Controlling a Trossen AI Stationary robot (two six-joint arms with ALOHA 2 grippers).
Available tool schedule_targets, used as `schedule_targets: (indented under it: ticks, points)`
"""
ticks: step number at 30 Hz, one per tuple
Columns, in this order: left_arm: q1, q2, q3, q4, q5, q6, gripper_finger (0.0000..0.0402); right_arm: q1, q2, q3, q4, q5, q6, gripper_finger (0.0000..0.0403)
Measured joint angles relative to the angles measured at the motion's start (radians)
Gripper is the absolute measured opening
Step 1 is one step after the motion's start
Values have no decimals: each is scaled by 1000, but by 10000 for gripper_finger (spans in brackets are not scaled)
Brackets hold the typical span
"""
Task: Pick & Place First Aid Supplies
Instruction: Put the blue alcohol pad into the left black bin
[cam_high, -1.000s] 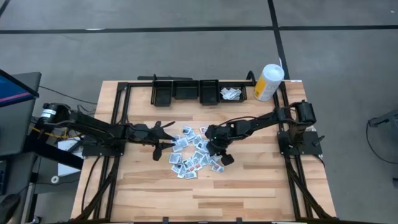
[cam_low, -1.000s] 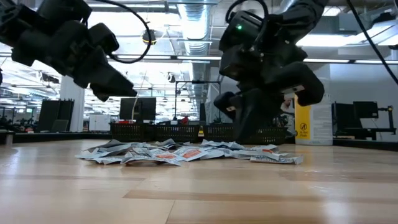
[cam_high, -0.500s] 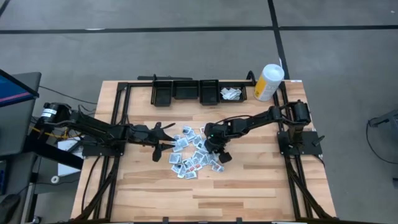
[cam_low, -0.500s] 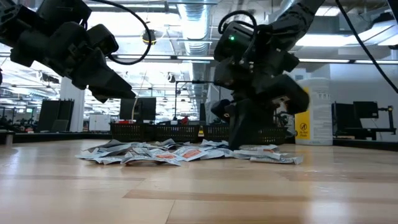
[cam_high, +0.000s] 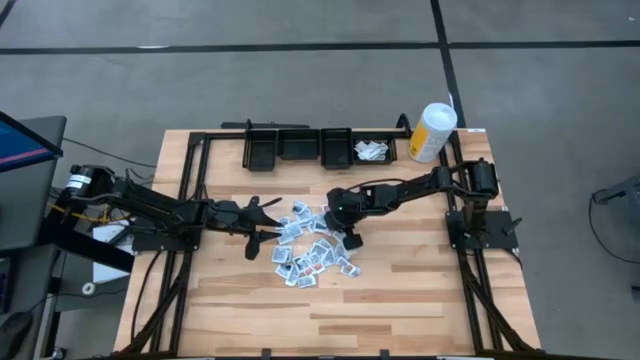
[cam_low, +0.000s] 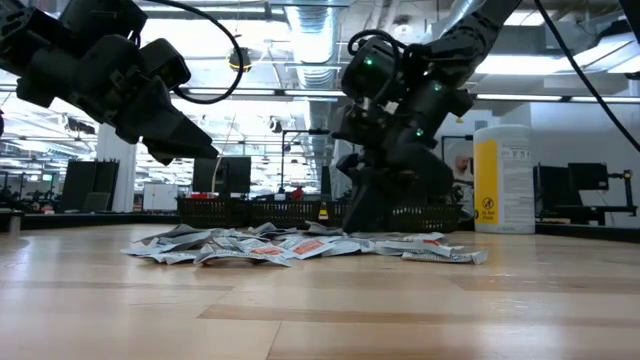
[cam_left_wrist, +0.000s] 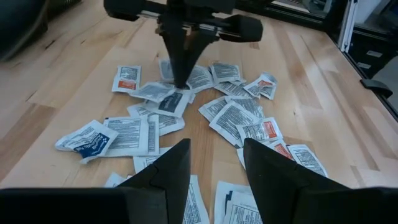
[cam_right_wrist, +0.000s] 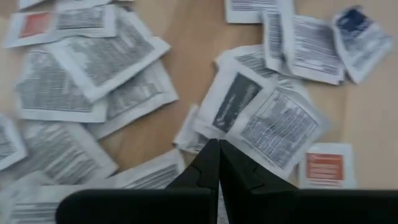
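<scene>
The first aid supplies (cam_high: 308, 250) lie as a loose pile of small white packets on the middle of the wooden table, flat and partly overlapping. Some carry red or blue print (cam_left_wrist: 126, 77). My right gripper (cam_high: 350, 240) is shut and slants down onto the pile's right part; the left wrist view shows its tip (cam_left_wrist: 181, 84) among the packets. My left gripper (cam_high: 268, 218) hovers open just left of the pile, its fingers (cam_left_wrist: 168, 171) pointing across it, with nothing between them. My right gripper comes at the pile from above, slanting, with nothing between its shut fingers. The tips (cam_right_wrist: 218, 147) stand at the edge of a white packet (cam_right_wrist: 194, 132) in the pile. Whether they touch it I cannot tell.
A row of black bins (cam_high: 300, 148) stands at the far edge; the rightmost (cam_high: 372, 150) holds several packets. A tall white-and-yellow canister (cam_high: 432, 132) stands at the far right corner. Black frame rails (cam_high: 190, 190) run along both sides. Bare wood (cam_high: 330, 310) lies near the front edge.
My right gripper, still shut, has moved toward the table's left and far edges, over the pile's right part, and has turned at the wrist. The packets lie as before.
</scene>
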Motion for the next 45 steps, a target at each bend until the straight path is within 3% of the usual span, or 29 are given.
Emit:
schedule_targets:
  ticks: [17,35,45]
  points:
    - [0,0,0,0,0,0,149,-96,0,0,43,335,150,0]
    - [0,0,0,-8,0,15,149,-102,-1,0,19,333,139,0]
    - [-2,1,-14,-193,0,15,149,-102,-10,-1,-84,332,140,0]
